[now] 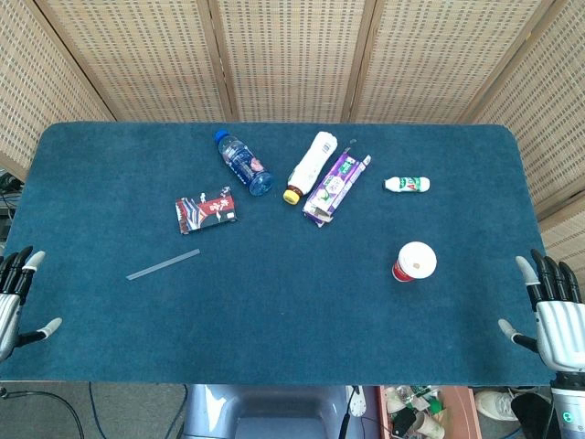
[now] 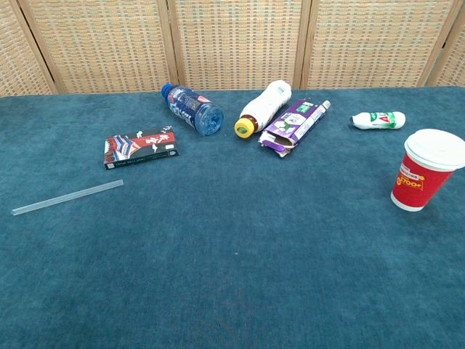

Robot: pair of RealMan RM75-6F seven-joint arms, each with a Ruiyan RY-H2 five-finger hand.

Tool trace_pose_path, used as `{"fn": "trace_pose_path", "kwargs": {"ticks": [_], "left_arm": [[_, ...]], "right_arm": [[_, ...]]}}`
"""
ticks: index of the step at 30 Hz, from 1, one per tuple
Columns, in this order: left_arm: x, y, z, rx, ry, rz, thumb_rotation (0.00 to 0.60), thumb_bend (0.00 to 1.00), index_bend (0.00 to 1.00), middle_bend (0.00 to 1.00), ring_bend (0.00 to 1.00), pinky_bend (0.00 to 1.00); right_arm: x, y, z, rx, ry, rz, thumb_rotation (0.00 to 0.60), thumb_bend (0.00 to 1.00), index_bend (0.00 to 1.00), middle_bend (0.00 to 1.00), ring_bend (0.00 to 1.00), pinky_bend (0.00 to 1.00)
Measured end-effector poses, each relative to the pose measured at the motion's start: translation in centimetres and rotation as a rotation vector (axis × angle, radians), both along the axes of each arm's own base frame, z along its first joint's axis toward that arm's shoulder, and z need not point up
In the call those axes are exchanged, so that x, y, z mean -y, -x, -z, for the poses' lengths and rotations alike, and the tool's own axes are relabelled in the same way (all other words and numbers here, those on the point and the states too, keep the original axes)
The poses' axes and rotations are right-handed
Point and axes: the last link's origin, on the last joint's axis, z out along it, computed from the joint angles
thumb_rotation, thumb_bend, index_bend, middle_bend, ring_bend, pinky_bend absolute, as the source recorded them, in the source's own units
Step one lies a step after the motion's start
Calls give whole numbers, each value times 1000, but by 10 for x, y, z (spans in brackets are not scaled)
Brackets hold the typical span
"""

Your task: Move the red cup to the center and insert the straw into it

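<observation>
The red cup (image 1: 413, 262) with a white lid stands upright on the right part of the blue table; the chest view shows the red cup (image 2: 426, 170) near the right edge. The clear straw (image 1: 163, 264) lies flat at the left, also seen as the straw (image 2: 67, 197) in the chest view. My left hand (image 1: 16, 302) hovers at the table's front left corner, fingers spread, holding nothing. My right hand (image 1: 551, 311) sits at the front right corner, fingers apart and empty. Both hands are far from cup and straw and do not show in the chest view.
At the back lie a blue water bottle (image 1: 243, 162), a white bottle with a yellow cap (image 1: 308, 165), a purple carton (image 1: 335, 187), a small white bottle (image 1: 407, 184) and a red-black packet (image 1: 206, 211). Wicker screens stand behind the table (image 1: 274, 320).
</observation>
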Motion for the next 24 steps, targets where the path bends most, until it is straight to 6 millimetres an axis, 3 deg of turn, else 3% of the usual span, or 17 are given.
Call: {"fn": "trace_pose_path", "kwargs": {"ticks": [13,18,24], "left_arm": [[-2,0,3,-5,-23,30,600,46,0,0,0,0],[-9,3,6,-3,-13,17,600,47,0,0,0,0],[-18,5,9,-8,-14,-1,600,47,0,0,0,0]], "right_arm": [[9,-6,4,70,-63,-23,600,0,0,0,0,0],[40,-19,7,69,-143,-71,600,0,0,13,0,5],[86,-40,20,75,-292,-105,600,0,76,138,15,118]]}}
